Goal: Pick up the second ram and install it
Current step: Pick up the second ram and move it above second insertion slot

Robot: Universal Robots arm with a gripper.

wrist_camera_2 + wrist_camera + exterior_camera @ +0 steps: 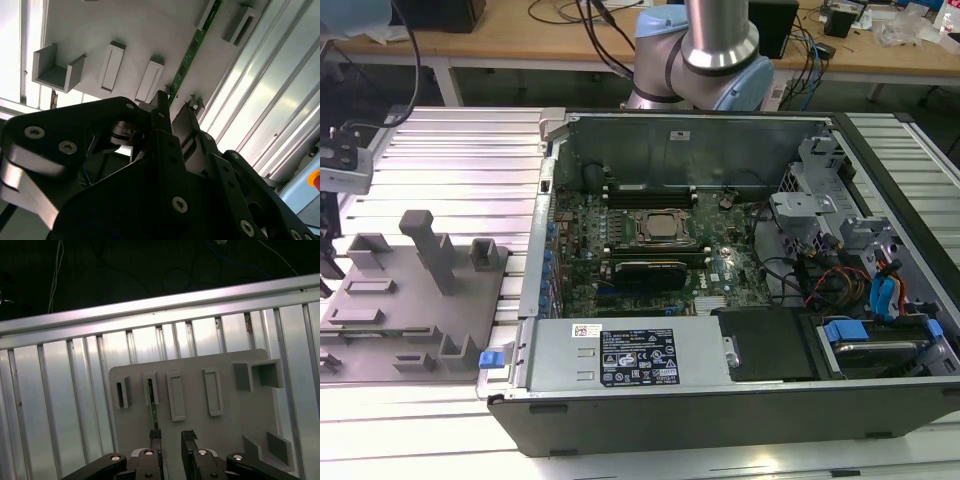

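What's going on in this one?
The robot arm's tool hangs open over a gray holder tray. The second ram, a thin green stick, sits on edge in one of the tray's slots, close to the tool but not gripped. In the exterior view, the open computer case stands beside the tray.
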